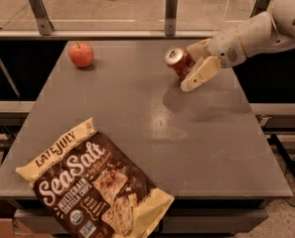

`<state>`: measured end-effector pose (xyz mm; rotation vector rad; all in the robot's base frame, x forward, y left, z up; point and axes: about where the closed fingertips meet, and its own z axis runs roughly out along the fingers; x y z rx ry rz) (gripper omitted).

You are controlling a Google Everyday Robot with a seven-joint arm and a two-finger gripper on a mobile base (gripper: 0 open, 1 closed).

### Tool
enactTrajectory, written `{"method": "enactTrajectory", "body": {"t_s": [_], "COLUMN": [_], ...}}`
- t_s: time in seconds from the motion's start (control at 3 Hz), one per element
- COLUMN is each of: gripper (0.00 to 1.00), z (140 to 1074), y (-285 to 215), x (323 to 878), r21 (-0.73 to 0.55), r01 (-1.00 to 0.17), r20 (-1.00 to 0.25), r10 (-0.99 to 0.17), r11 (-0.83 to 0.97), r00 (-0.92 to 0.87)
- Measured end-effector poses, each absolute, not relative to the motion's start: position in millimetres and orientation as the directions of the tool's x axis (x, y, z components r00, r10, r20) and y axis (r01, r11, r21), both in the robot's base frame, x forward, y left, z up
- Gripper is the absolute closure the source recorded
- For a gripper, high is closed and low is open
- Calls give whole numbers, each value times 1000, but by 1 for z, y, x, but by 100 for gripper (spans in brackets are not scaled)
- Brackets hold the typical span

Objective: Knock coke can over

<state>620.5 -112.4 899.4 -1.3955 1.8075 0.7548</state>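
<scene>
Lying nearest, at the front left corner of the grey table [137,133], is a brown and yellow chip bag [92,182], partly hanging over the edge. Past it the tabletop is bare up to the far right part, where the coke can [178,62] stands tilted, its silver top leaning left and toward the camera. The white arm reaches in from the right. Its gripper [189,68] is pressed against the can's right side with the fingers spread apart, one in front of the can and one behind, not clamped on it. An apple [81,54] sits well apart at the far left. A metal rail [112,33] runs behind the table. The knock looks underway: the can is tipping but not yet on its side, so a further push leftward seems needed.
</scene>
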Motion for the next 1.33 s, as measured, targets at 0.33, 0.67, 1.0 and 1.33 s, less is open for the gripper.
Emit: {"method": "enactTrajectory", "body": {"t_s": [0.33,0.67,1.0,1.33], "gripper": [0,0,0,0], "z": [937,954,960,974], "y": [-70,-53,-80,-148], "x": [591,579,598,630], "r21": [-18,-37,-71,-155], "r01": [-995,-999,-992,-949], "r20": [-859,-870,-868,-851], "r10": [-511,-492,-496,-525], "r11": [98,38,107,276], "r00": [-35,14,9,-14]}}
